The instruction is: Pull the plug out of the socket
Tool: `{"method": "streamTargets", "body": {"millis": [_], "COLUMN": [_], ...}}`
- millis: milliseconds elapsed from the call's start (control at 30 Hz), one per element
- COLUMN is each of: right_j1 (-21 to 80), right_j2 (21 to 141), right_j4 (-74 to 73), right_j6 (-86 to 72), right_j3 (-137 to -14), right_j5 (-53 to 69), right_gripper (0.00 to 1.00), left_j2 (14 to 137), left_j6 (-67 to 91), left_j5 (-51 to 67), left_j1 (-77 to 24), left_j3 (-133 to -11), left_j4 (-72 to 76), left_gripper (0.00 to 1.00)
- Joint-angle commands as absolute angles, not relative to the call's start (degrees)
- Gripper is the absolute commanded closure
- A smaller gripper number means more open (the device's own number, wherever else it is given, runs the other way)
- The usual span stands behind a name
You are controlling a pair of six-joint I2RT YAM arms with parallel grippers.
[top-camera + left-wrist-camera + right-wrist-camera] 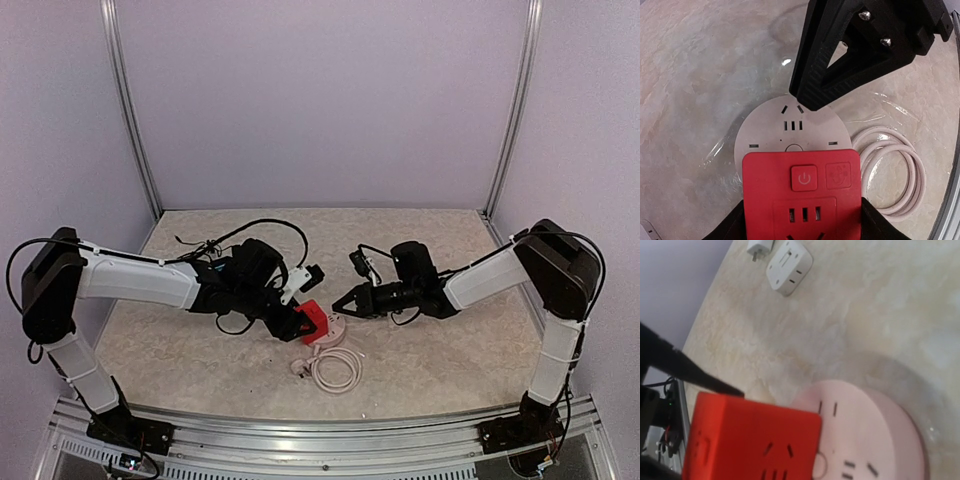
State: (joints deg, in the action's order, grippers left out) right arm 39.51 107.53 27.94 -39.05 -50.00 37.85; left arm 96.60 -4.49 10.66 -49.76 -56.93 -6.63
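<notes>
The socket, a bright red cube (313,320), is held between the fingers of my left gripper (303,322). In the left wrist view the gripper (802,222) is shut on the cube (802,190), whose power button and outlet slots face the camera. The cube is held above a round white outlet disc (767,125) on the table. Any plug joining them is hidden. My right gripper (338,302) looks shut, and its black fingers (840,65) hover near the disc's far edge. The right wrist view shows the cube (750,440) and the disc (875,440), but not its own fingers.
A coiled white cable (338,370) lies just in front of the disc, and it also shows in the left wrist view (895,175). A flat white square adapter (789,265) and a small white plug (760,246) lie farther off on the marbled tabletop.
</notes>
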Motion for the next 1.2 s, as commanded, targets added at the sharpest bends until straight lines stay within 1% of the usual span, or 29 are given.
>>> {"method": "streamTargets", "body": {"millis": [0, 400, 700, 900, 967, 1067, 1167], "right_j1": [41.13, 43.09, 43.33, 43.42, 43.62, 44.02, 44.30], "right_j2": [110.22, 117.59, 122.94, 123.82, 124.12, 124.35, 124.53], "right_j4": [25.72, 22.38, 23.36, 22.37, 22.01, 21.03, 20.77], "right_j6": [-38.63, -37.21, -36.88, -35.83, -35.57, -34.77, -34.54], "right_j3": [-52.60, -53.44, -51.62, -51.24, -51.37, -51.67, -51.77], "right_j5": [37.42, 35.12, 33.41, 32.46, 32.37, 31.81, 31.52], "right_gripper": [0.85, 0.94, 0.99, 1.00, 1.00, 1.00, 1.00], "left_j2": [96.60, 98.78, 97.99, 99.49, 100.29, 100.29, 99.58], "left_j6": [-5.40, -5.33, -4.35, -9.31, -7.48, -3.56, -1.90], "left_j5": [12.15, 10.71, 11.88, 3.81, 5.84, 11.86, 14.78], "left_j1": [-50.71, -51.15, -51.18, -53.81, -52.99, -50.37, -49.09], "left_j3": [-59.13, -63.29, -67.75, -68.63, -69.54, -70.34, -70.20], "left_j4": [-2.87, -5.27, -8.98, -10.14, -10.29, -9.53, -8.37], "left_gripper": [1.00, 1.00, 1.00, 1.00, 1.00, 1.00, 1.00]}}
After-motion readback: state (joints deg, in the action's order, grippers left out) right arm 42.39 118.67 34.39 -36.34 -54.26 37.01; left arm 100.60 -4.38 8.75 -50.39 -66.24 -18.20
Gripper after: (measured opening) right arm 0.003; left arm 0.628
